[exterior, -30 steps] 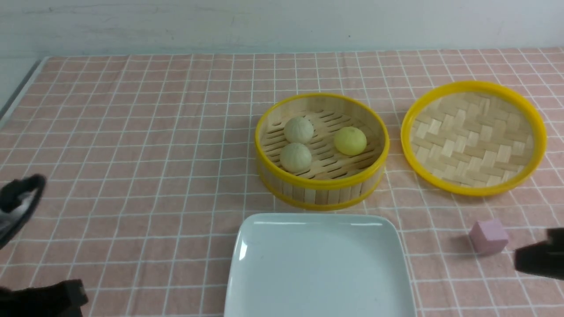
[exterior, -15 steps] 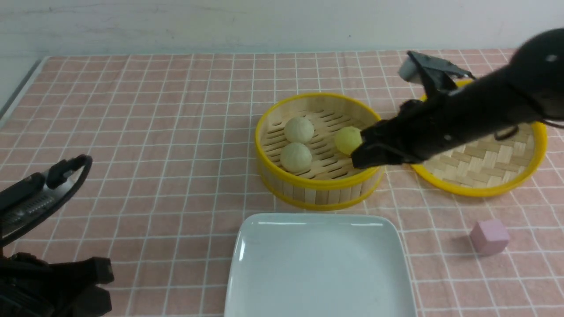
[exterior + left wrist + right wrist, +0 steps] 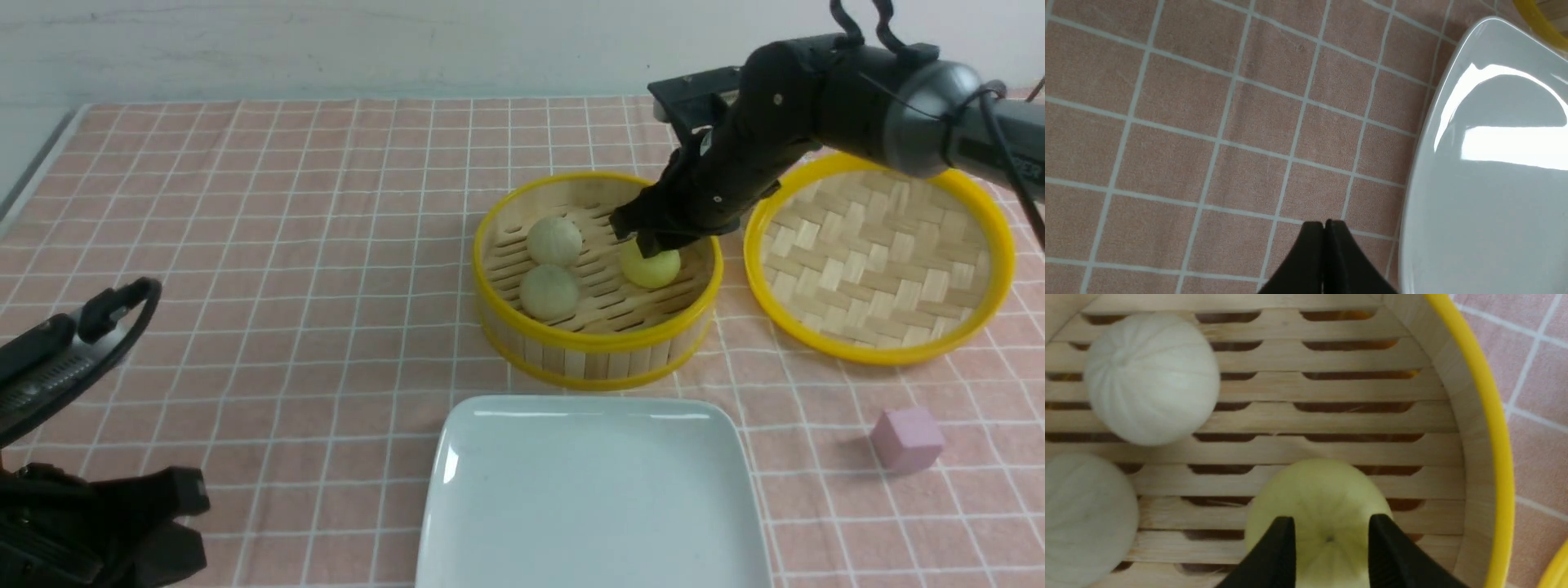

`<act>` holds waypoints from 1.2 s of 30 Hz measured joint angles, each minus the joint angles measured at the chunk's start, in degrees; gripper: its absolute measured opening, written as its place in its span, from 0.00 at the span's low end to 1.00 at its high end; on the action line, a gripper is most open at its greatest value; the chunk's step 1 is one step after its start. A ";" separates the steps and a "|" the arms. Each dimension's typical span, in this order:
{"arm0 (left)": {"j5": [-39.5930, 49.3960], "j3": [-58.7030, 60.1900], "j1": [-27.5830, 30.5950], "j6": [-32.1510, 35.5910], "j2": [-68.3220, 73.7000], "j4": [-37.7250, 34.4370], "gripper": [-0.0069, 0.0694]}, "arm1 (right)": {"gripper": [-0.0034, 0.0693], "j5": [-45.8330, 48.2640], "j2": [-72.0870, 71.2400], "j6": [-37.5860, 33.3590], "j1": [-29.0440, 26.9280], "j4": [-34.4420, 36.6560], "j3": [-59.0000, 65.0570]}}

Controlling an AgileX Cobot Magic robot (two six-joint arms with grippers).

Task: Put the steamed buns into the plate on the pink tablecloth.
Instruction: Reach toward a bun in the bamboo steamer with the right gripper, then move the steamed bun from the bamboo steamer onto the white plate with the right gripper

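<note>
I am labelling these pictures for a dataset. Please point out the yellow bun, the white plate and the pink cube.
yellow bun (image 3: pixel 653 269), front view, on its visible front side.
white plate (image 3: pixel 592 498), front view, on its bare middle.
pink cube (image 3: pixel 906 439), front view, on its front face.

No legible text, label, brand, number or sign in the front view or either wrist view. The only printed marking is the thin white grid on the pink tablecloth (image 3: pixel 269 204), which runs to all visible counter edges and has no characters in it.
</note>
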 joint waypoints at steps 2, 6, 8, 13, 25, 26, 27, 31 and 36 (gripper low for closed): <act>0.00 0.00 0.00 -0.12 0.00 0.00 0.12 | 0.42 -0.22 0.98 0.82 0.00 -0.36 -0.21; -0.02 0.00 0.00 -0.18 0.00 0.00 0.13 | 0.39 -0.44 2.22 0.82 0.00 -0.09 -0.62; -0.08 0.00 0.00 -0.23 0.00 0.00 0.13 | 0.33 -0.53 2.52 0.82 0.00 0.83 -0.78; -0.08 0.00 0.00 -0.23 0.00 0.00 0.13 | 0.07 1.19 1.39 0.32 0.00 1.61 -0.90; -0.17 0.00 0.00 -0.29 0.00 0.00 0.13 | 0.06 22.42 -22.09 -0.60 0.00 3.02 0.88; -0.17 0.00 0.00 -0.29 0.00 0.00 0.14 | 0.06 24.64 -24.78 -0.64 0.22 4.15 2.77; -0.17 0.00 0.00 -0.29 0.00 0.00 0.14 | 0.06 26.11 -27.12 -0.73 0.75 5.00 5.08; -0.17 0.00 0.00 -0.29 0.00 0.00 0.14 | 0.06 26.56 -31.27 -1.20 4.08 6.35 15.12; -0.62 0.00 0.00 -0.29 0.00 0.00 0.15 | 0.07 9.58 -31.26 -1.73 13.36 6.26 34.45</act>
